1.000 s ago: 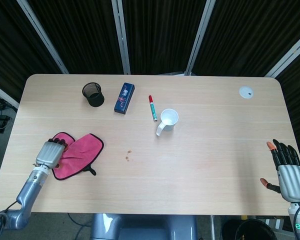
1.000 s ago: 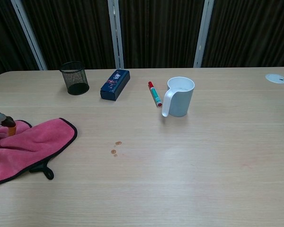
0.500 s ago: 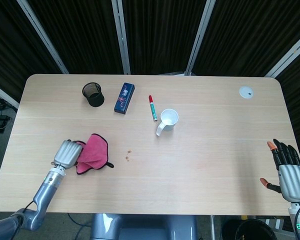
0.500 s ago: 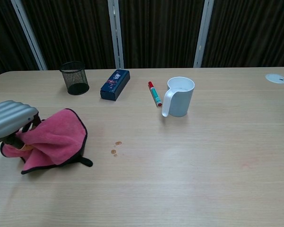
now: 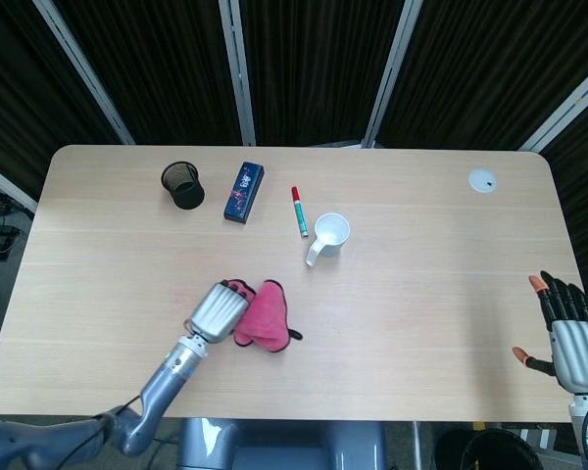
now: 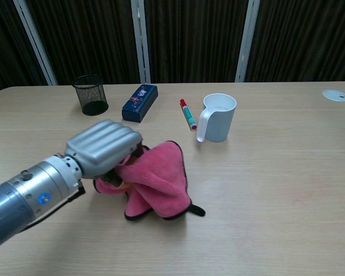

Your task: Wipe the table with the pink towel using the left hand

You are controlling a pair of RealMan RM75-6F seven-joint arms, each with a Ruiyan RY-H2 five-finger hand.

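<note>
Head view shows the pale wood-grain bench (image 5: 421, 294) carrying everything, with the left hand (image 5: 216, 311) near its front edge and the right hand (image 5: 568, 338) far off at the front right corner, palm down, fingers spread and holding nothing. The left hand, a ribbed silver shell on a grey forearm, presses its curled fingers down on the pink towel (image 5: 265, 318), which lies bunched on the bench just to the right of that hand. The towel is soft, fuzzy cloth with a dark bound edge; its long axis runs from the hand's fingers toward the front right, where a short black loop sticks out. Beyond the left hand and to its right stands a white mug (image 5: 329, 235), handle toward the front. Further back lie a dark blue box (image 5: 243, 192), a round black mesh cup (image 5: 181, 184), and a slim red-and-green marker (image 5: 300, 211).
</note>
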